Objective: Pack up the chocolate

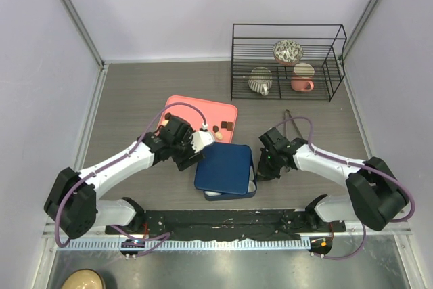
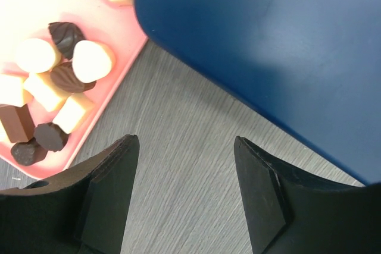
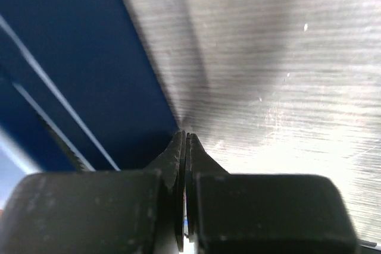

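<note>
black left tool (image 2: pixel 184 147) spread, right tool (image 3: pixel 186 138) pinched

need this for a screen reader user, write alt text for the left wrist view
The left gripper, open and empty, hangs over grey table. At left, a pink tray holds chocolate pieces in dark brown, mid-brown and cream; a dark blue box fills the upper right.

Table (image 1: pixel 135 99): grey wood-grain
Far right: black wire rack (image 1: pixel 287 93)
Centre: pink tray (image 1: pixel 203 109)
Near side of tray: blue box (image 1: pixel 225 167), just beside it
</note>
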